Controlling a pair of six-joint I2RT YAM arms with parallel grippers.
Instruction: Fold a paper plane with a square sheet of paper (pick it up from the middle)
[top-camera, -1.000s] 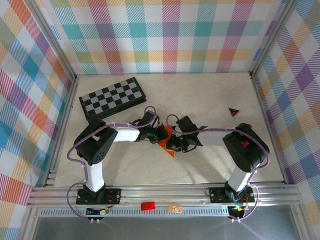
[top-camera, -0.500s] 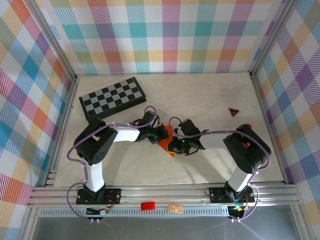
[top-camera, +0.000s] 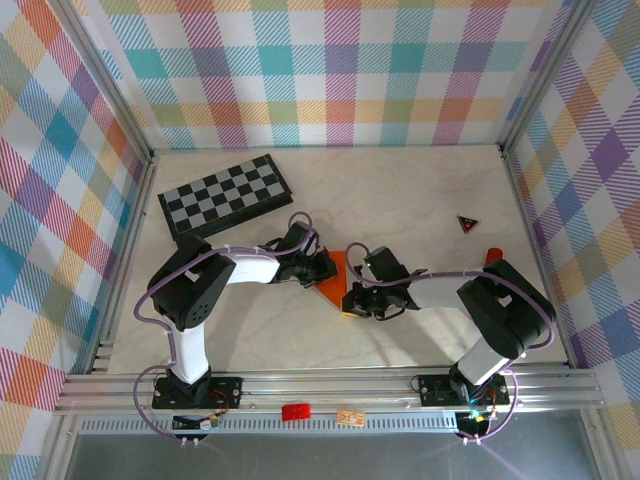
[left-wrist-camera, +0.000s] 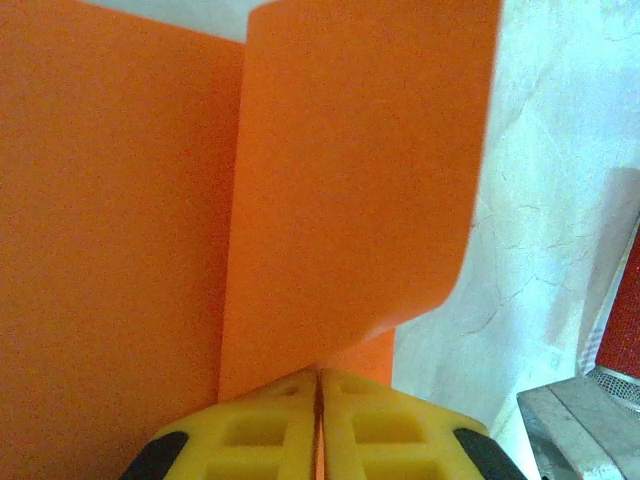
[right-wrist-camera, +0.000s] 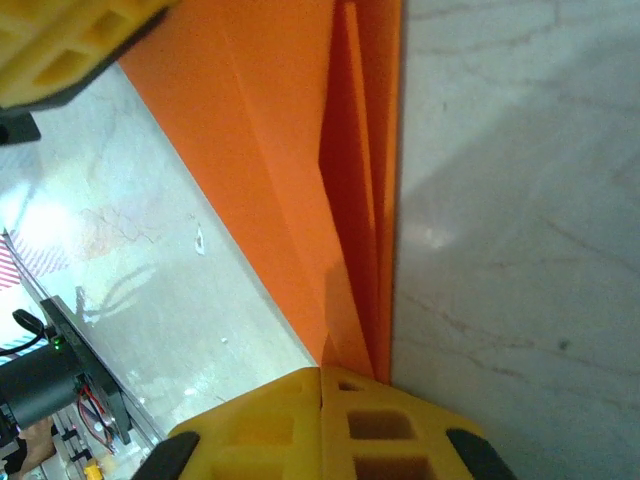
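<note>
- Showing white links and black joints on the left arm (top-camera: 250, 268) and right arm (top-camera: 440, 292).
- Trailing lilac cables (top-camera: 141, 312) alongside.
- Wearing yellow, square-hollowed fingers (left-wrist-camera: 262, 435) on left tool (left-wrist-camera: 318, 372) and right tool (right-wrist-camera: 321, 368).

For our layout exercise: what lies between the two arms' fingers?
The folded orange paper: in the top view it spans from the left fingers to the right fingers, the left shut on it, the right pressing on it.

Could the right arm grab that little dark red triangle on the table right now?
Probably not at once: the way to the triangle looks free, but the right tool is pressing along the orange paper's fold and would have to finish that first.
</note>
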